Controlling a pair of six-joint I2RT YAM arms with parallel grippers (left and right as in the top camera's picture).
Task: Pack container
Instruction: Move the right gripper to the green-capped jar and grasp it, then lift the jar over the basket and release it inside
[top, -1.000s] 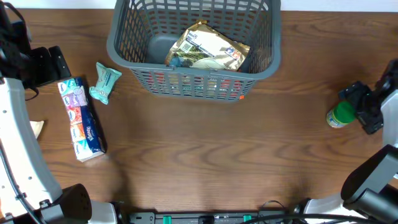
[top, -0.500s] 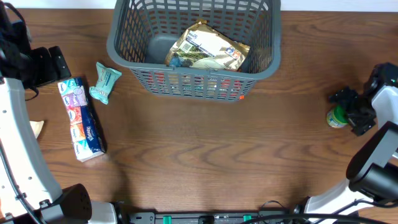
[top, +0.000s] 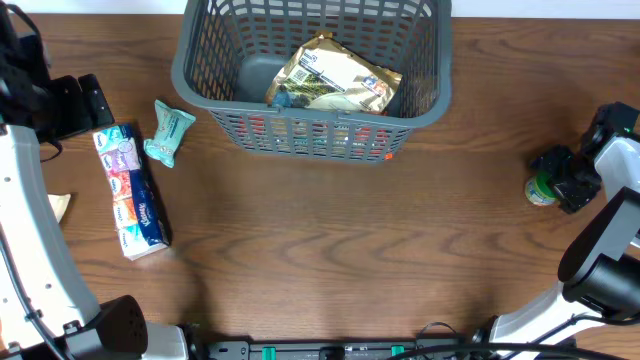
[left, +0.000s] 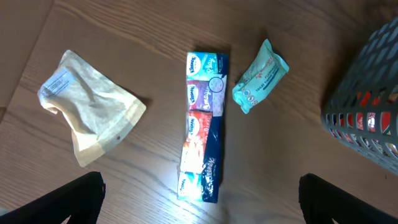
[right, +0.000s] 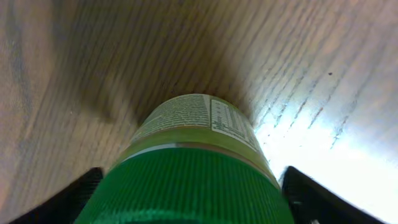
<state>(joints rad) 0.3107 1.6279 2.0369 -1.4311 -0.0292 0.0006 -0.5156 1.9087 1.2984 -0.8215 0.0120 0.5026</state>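
The container (top: 180, 70), a dark grey slotted basket, stands at the back centre and holds a gold packet (top: 335, 75). Its corner shows in the left wrist view (left: 367, 118). A green-capped jar (top: 541, 189) stands at the right. My right gripper (top: 562, 180) is open, with a finger on each side of the jar's cap (right: 193, 174). My left gripper (top: 75, 105) is open and empty, hovering above a long tissue pack (left: 202, 134), a teal packet (left: 260, 76) and a beige pouch (left: 87, 112).
The tissue pack (top: 132, 190) and teal packet (top: 168, 133) lie left of the container. The beige pouch (top: 60, 205) is partly hidden under my left arm. Red items show through the container's front wall (top: 320, 135).
My right gripper has come down around the jar and shifted slightly left. The left arm and the other items have not moved.
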